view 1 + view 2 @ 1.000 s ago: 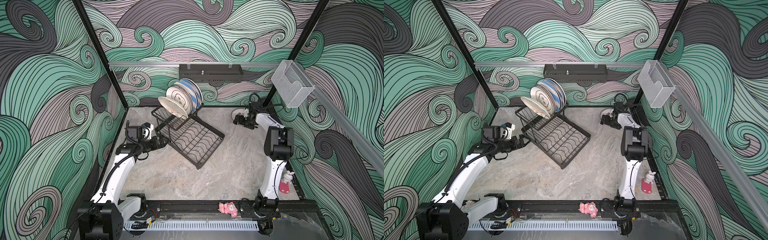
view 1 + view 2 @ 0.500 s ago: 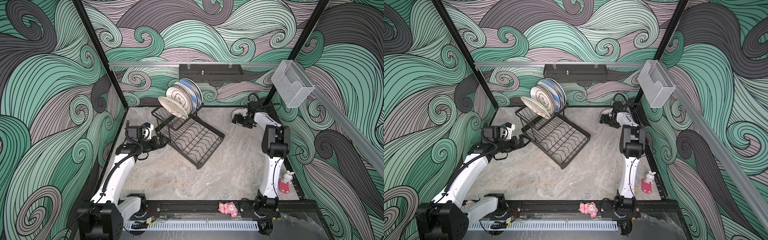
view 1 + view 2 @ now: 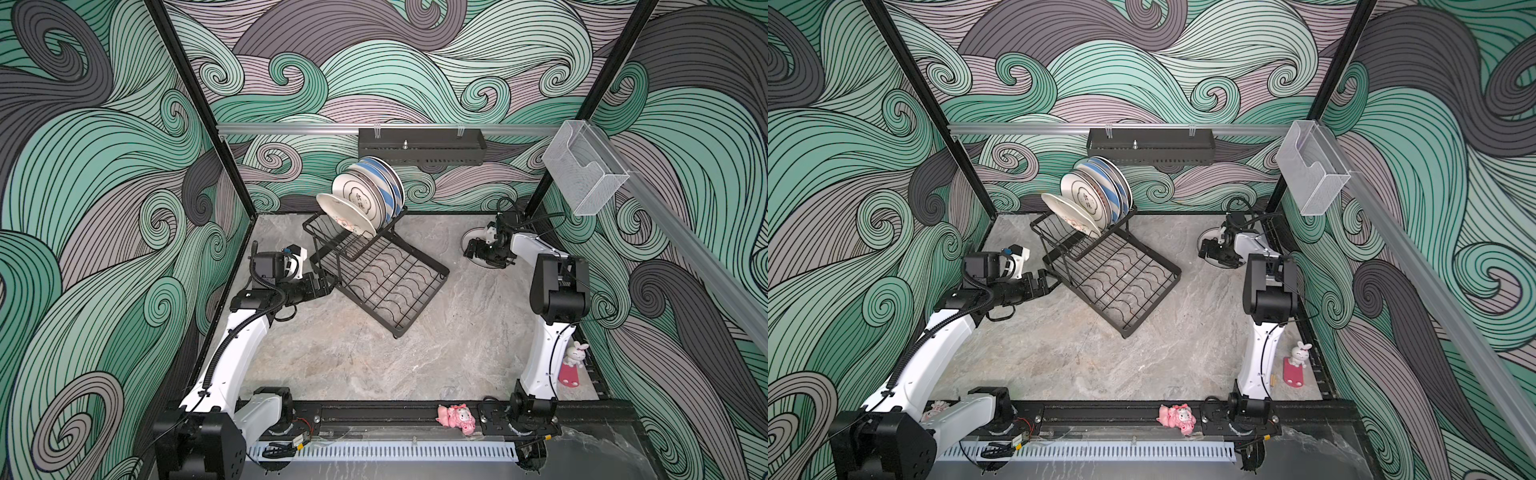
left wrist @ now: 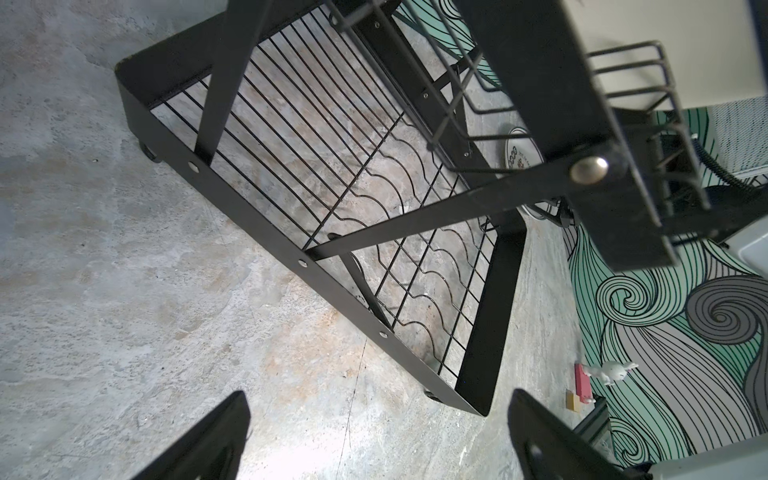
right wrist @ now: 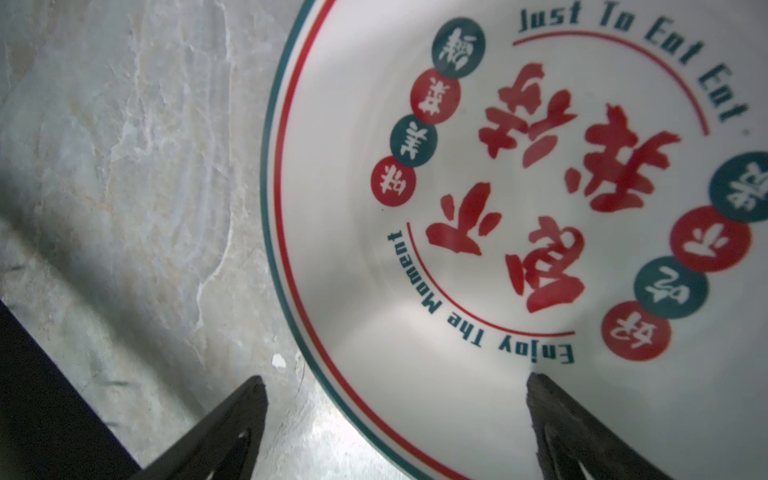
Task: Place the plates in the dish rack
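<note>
Plates (image 3: pixel 365 199): several stand on edge in the raised basket of the dish rack (image 3: pixel 390 286), at its far end. You can't get an exact qty from either top view.
- Front plate: cream w/ doodles, leaning fwd.
- Next: white w/ black outline.
- Rear: blue-striped ones.

Red-lettered plate (image 5: pixel 519 208): 1 pc, flat on the bench (image 3: pixel 353 361), well apart from the dish rack, to its right in both top views. White w/ a green-and-red rim line, face up.

Dish rack: black wire, set at an angle on the bench, wavy-wire base toward you.

R gripper (image 5: pixel 395 386): yours sits low over the red-lettered plate, well right of the dish rack. Jaws are spread wide w/ nothing clamped. One finger is over the plate's face, the other over bare bench, w/ the rim between them. Contact w/ the plate: can't tell.

L gripper (image 4: pixel 378 399): just beside the dish rack's left edge, pointing at the base. Jaws are apart and hold nothing.
</note>
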`<state>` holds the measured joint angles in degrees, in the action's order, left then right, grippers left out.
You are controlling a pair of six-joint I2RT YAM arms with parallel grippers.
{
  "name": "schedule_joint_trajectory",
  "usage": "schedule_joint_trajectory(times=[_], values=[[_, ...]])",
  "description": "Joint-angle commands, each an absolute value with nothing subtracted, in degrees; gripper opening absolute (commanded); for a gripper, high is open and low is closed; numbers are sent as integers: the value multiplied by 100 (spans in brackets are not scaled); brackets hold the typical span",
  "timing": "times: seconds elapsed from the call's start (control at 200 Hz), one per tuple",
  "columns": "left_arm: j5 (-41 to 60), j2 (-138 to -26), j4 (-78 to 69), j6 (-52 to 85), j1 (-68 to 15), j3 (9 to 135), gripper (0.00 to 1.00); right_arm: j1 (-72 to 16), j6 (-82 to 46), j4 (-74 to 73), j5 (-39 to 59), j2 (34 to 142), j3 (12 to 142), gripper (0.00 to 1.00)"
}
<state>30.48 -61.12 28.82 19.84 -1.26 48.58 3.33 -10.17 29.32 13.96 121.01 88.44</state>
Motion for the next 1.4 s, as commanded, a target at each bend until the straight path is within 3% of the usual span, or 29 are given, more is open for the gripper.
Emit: schedule_joint_trajectory(times=[0.0,0.901,1.396], values=[[3110,-6007,2987,1973,-149,4946,99,274,-1166,3124,1408,11742,8385,97],[3076,-5810,3085,2086,-478,4907,99,-1220,-1911,2590,1502,8393,4486,97],[2905,-5801,3076,2193,-698,4835,99,-3005,-2684,1560,2075,8091,3777,96]])
